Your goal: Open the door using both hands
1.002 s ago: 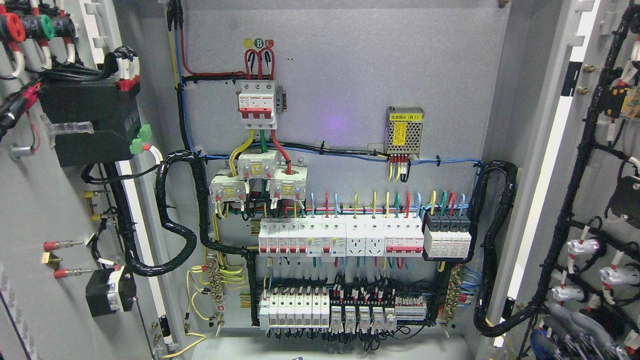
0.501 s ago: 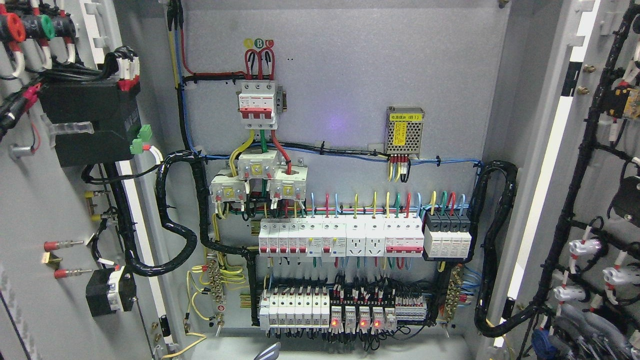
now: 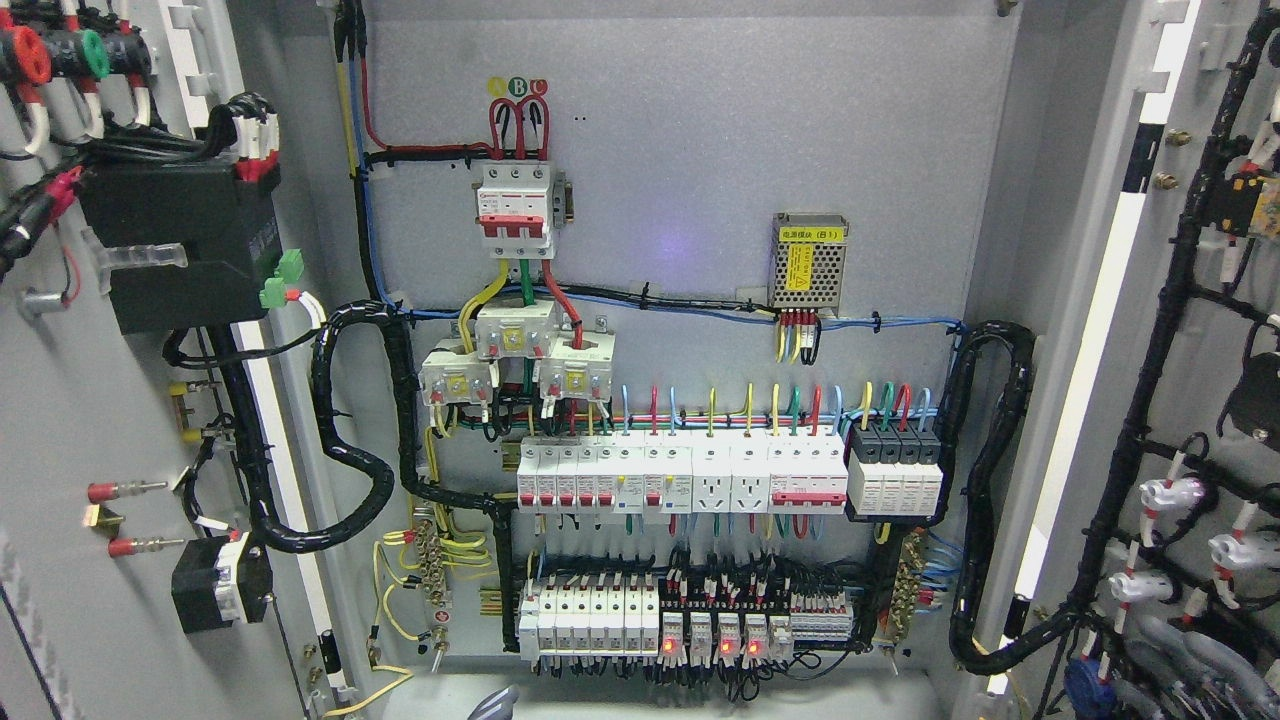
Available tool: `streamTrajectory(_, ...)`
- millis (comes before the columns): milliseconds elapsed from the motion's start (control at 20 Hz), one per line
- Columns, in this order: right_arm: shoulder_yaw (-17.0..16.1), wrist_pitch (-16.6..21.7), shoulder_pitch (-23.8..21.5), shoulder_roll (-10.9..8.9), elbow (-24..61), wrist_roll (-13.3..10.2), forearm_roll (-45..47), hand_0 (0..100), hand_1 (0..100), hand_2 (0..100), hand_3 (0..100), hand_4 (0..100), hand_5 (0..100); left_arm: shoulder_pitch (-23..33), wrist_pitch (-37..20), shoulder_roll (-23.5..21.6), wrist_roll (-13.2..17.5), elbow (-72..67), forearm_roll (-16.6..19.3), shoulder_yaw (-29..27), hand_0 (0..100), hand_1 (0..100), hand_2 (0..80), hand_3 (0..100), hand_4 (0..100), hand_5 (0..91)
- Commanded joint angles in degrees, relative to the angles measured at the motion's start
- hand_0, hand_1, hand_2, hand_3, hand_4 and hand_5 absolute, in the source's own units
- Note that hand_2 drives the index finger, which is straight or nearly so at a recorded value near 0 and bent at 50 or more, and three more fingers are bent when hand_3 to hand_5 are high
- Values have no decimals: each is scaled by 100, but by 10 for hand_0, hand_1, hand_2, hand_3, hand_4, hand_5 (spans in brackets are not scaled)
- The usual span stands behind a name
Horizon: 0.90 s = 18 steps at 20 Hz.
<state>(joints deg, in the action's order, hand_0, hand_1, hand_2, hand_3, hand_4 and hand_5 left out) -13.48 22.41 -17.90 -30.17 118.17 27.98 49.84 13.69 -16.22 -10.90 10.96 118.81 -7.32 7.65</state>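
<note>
Both grey metal cabinet doors are seen swung wide, the left door (image 3: 90, 400) filling the left edge of the frame and the right door (image 3: 1190, 330) the right edge, so that the wired grey back panel (image 3: 700, 200) with its rows of white breakers (image 3: 680, 475) is exposed in the middle. The opening is judged essentially complete. Only a small grey rounded part (image 3: 490, 703) is seen at the bottom edge left of centre, probably of a robot hand; whether its fingers are apart or together cannot be told.

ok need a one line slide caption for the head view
Both cabinet doors, left door and right door, stand swung open on the wired breaker panel; a grey tip pokes in at the bottom edge.
</note>
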Motion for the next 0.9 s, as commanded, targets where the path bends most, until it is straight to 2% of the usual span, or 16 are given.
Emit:
streamTrajectory(0, -102, -9, -20, -15, -100, 6, 34, 0, 0, 0, 0, 0, 0, 107, -4, 79, -15, 46, -314, -360, 0, 0, 0, 0, 0, 0)
streamTrajectory(100, -259, -18, -29, 2, -118, 6, 34, 0, 0, 0, 0, 0, 0, 134, -13, 79, -33, 46, -402, -457, 0, 0, 0, 0, 0, 0)
streamTrajectory(852, -523, -27, -125, 20, -364, 6, 324, 0, 0, 0, 0, 0, 0, 301, -127, 44, -33, 46, -938, -773, 0, 0, 0, 0, 0, 0)
